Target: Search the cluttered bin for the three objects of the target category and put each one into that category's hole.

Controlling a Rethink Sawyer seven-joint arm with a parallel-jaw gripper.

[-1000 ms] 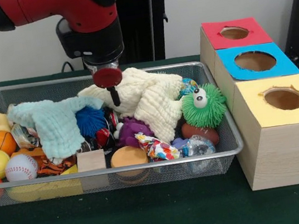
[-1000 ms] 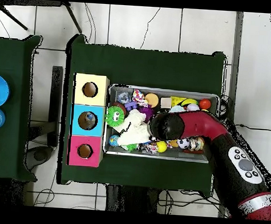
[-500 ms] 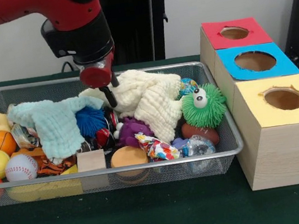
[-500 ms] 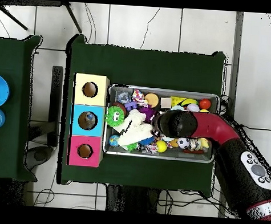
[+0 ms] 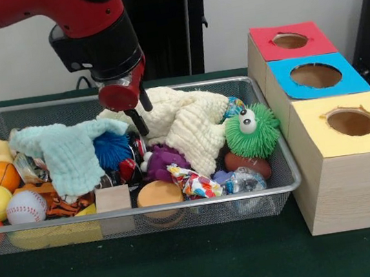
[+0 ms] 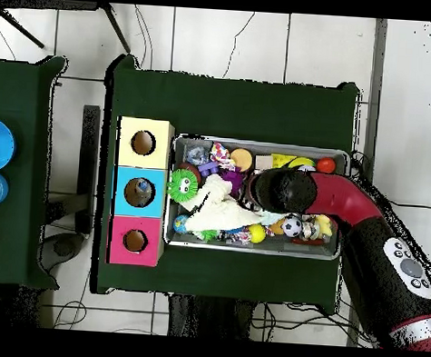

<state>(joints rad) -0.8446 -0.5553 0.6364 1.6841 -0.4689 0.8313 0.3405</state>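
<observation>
one packet [image 5: 31, 168] is seen in the front view at the bin's [image 5: 283, 165] left, half under a blue cloth [image 5: 69, 152]; the gripper [image 5: 141, 113], fingers apart and empty, is held above the clutter, probably searching. from overhead the gripper is hidden.

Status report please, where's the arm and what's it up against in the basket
End effector over mid-bin, above the cream cloth, carrying nothing. Wire bin packed; one crinkly clear packet at the front right corner. Cream and pale blue cloth cover much of the rest.
</observation>
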